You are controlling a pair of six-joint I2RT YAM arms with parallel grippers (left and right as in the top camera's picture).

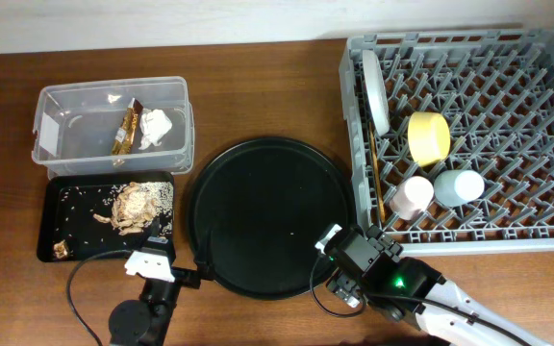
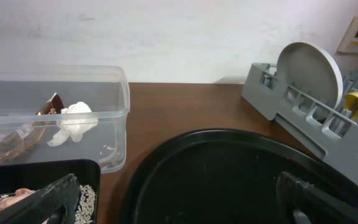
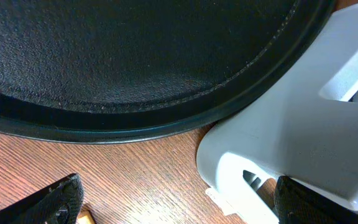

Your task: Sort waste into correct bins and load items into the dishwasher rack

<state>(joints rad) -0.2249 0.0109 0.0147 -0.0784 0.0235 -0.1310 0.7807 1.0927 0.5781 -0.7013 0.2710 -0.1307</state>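
The clear box (image 1: 61,106) at the back left holds the brown-and-gold wrapper (image 1: 128,130) and the white tissue (image 1: 157,125). The shallow black tray (image 1: 56,226) in front of it holds beige food scraps (image 1: 135,205). The grey rack (image 1: 508,221) on the right holds the plate (image 1: 375,91) on edge, the yellow bowl (image 1: 429,136), the pink cup (image 1: 414,195), the blue cup (image 1: 460,185) and the chopsticks (image 1: 373,163). My left gripper (image 1: 174,271) is open and empty between the black tray and the round tray. My right gripper (image 1: 338,261) is open and empty by the rack's front left corner (image 3: 303,143).
A large round black tray (image 1: 272,216) lies bare in the middle between both grippers; its rim also shows in the right wrist view (image 3: 135,118). The left wrist view shows the clear box (image 2: 114,118), plate (image 2: 309,74) and rack wall (image 2: 291,118).
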